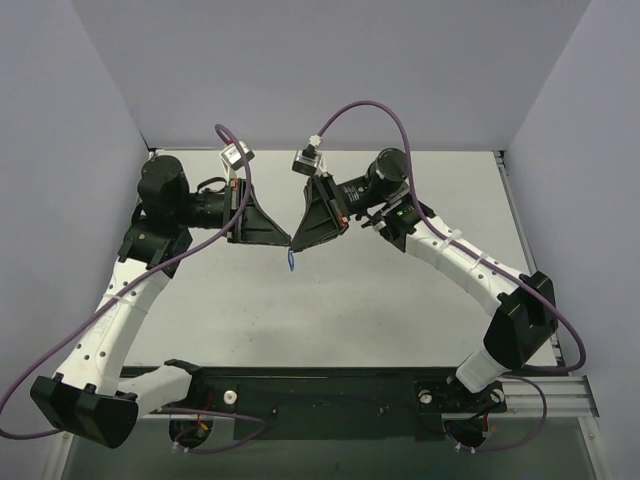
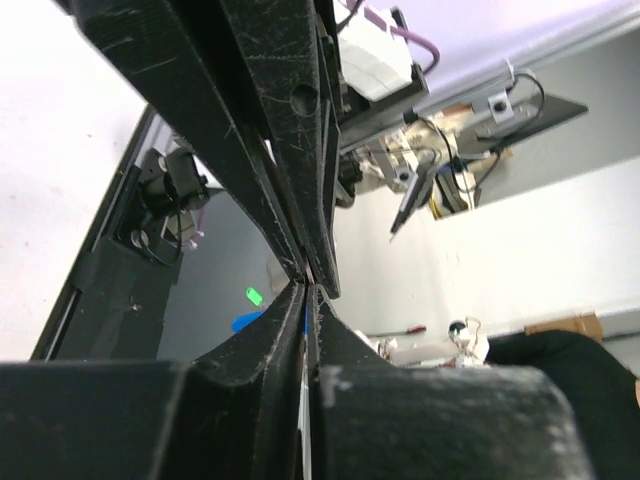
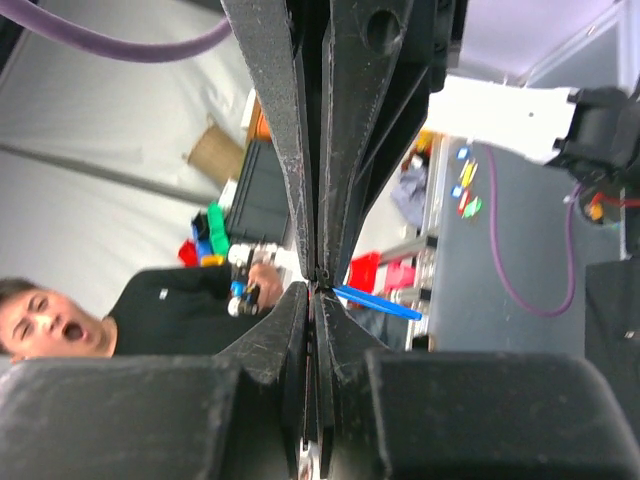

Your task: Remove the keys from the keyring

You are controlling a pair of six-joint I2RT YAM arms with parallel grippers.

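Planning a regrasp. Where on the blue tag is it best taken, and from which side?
Probably the free end of the blue tag, from the near side: it sticks out clear, while its ring end is crowded by the left gripper and right gripper tips.

The keyring tag (image 1: 291,262) is bright blue against the pale grey surface (image 1: 330,310). The left gripper (image 1: 284,241) and right gripper (image 1: 298,243) are plain black, while the left arm (image 1: 115,315) and right arm (image 1: 455,255) are white with black joints and bases. Their cables (image 1: 372,103) are purple.
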